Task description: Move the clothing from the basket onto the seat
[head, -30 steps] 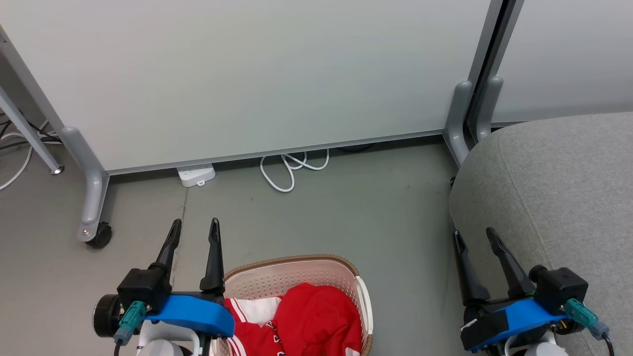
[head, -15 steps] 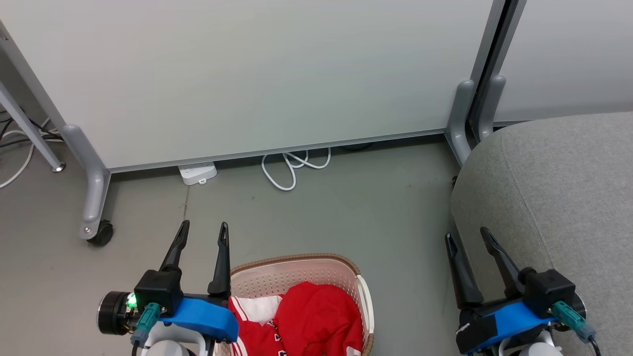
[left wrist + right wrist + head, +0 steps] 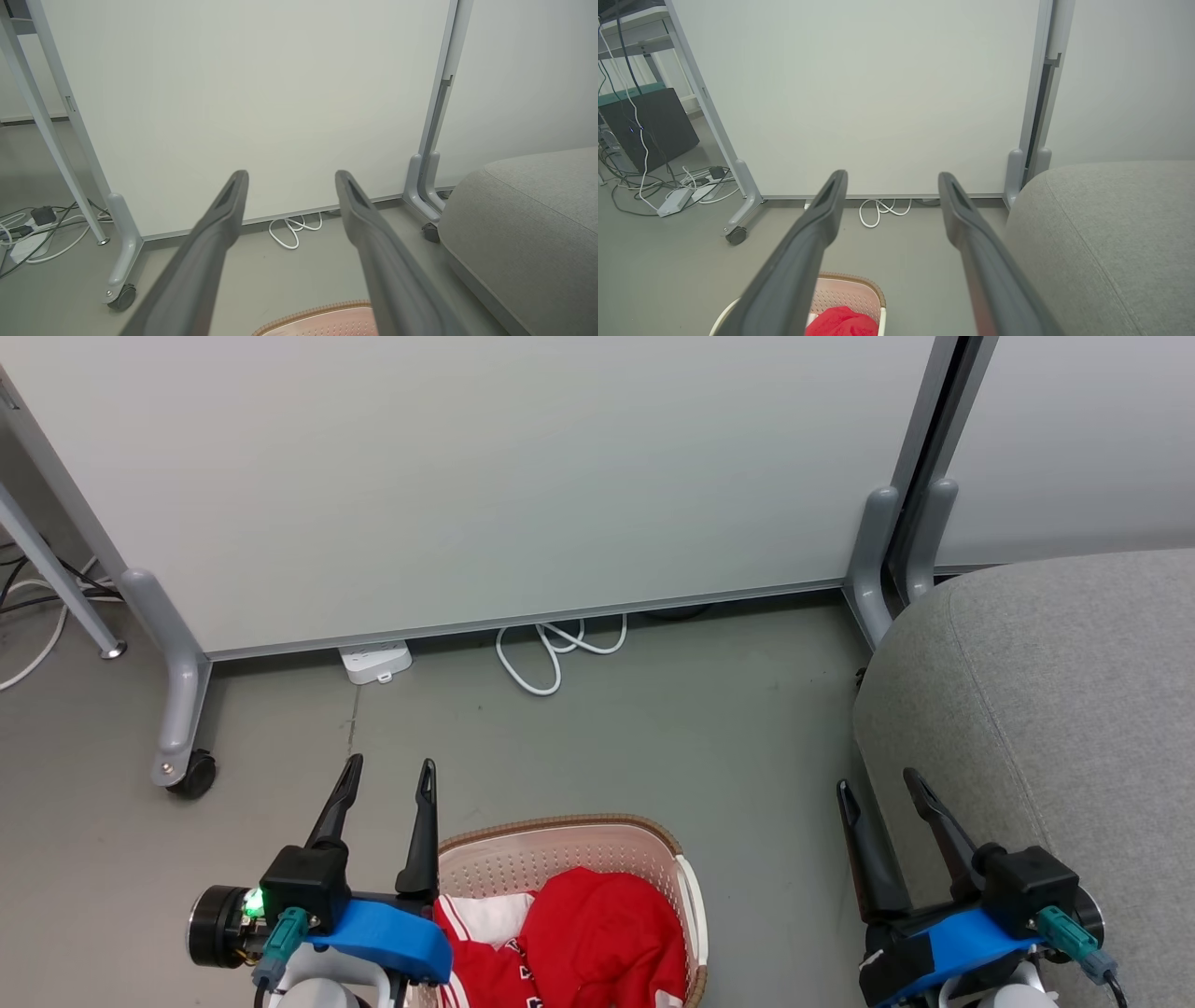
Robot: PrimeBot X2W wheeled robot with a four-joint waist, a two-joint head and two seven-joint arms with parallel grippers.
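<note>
Bright even light, faint soft shadows, wrist views bowed at edges

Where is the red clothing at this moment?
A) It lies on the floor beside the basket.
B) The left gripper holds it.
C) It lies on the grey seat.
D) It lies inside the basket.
D: in the head view the red clothing lies within the walls of the basket, below its brown rim.

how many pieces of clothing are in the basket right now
1. In the head view, a red garment with white striped trim lies bunched in the basket. More could be hidden beneath.
</note>
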